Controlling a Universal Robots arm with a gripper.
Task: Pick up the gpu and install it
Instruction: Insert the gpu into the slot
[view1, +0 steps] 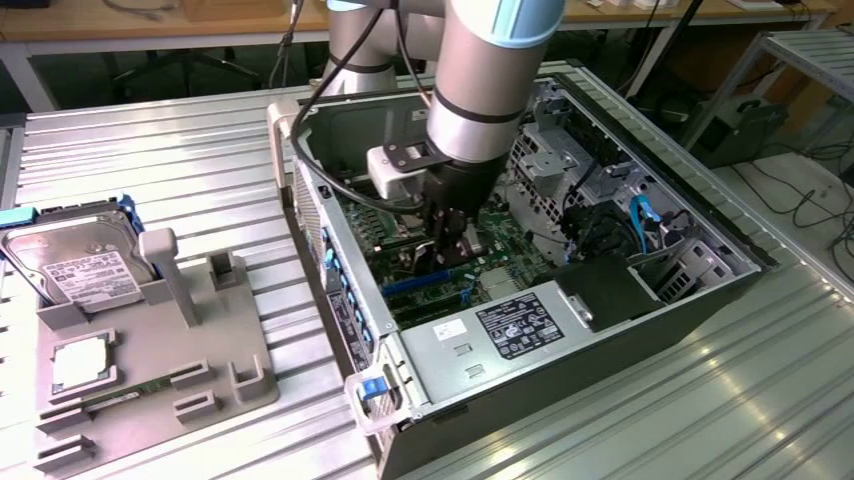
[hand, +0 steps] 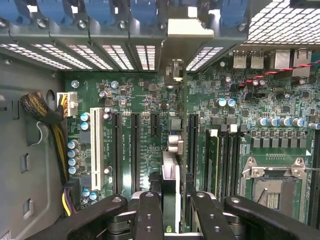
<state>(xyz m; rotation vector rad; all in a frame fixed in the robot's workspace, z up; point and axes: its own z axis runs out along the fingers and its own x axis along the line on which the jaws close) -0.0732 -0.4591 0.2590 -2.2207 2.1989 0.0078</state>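
In the wrist view the end effector (hand: 170, 215) is closed on the gpu (hand: 170, 185), which stands on edge between its two black fingers (hand: 148, 215) and reaches forward over the green motherboard (hand: 150, 125), in line with the black expansion slots (hand: 135, 150) and the slotted rear bracket openings. In the exterior view the end effector (view1: 451, 262) sits low inside the open computer case (view1: 561, 330), above the motherboard. The case lies on a ribbed metal surface (view1: 160, 160); towards the exterior view's left a grey holder (view1: 147, 350) carries a silver hard drive (view1: 80, 270). Desks stand beyond. The gpu shows only a thin green edge with a silver metal end.
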